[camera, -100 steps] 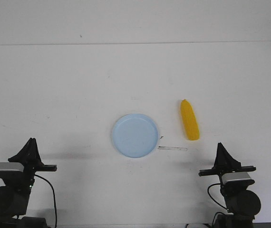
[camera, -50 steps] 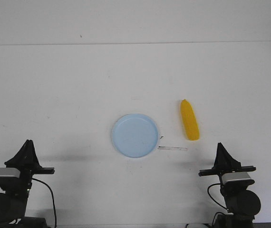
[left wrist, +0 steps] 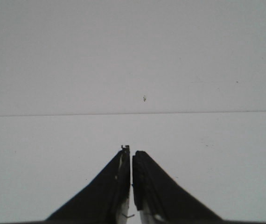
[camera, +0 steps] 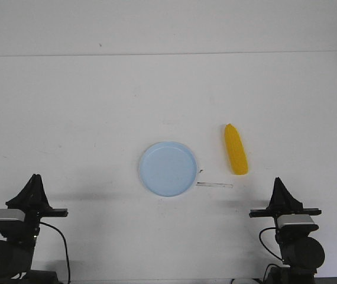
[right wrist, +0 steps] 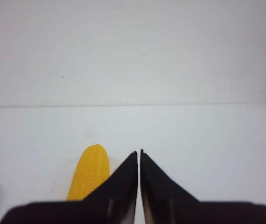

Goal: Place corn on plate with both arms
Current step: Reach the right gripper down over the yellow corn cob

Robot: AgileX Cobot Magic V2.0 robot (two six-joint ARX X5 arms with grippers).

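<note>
The left pincer (camera: 33, 179), pressed together, sits near-left, the plate (camera: 168, 168) lies mid-surface, the corn (camera: 236, 149) just right of it, and the right pincer (camera: 280, 183), also pressed together, risks rolling the smooth cob away unless it spreads first.

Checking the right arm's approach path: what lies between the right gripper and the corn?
Nothing. In the front view, only bare white table separates the right gripper from the corn; the thin strip lies off to the side, toward the plate.
</note>
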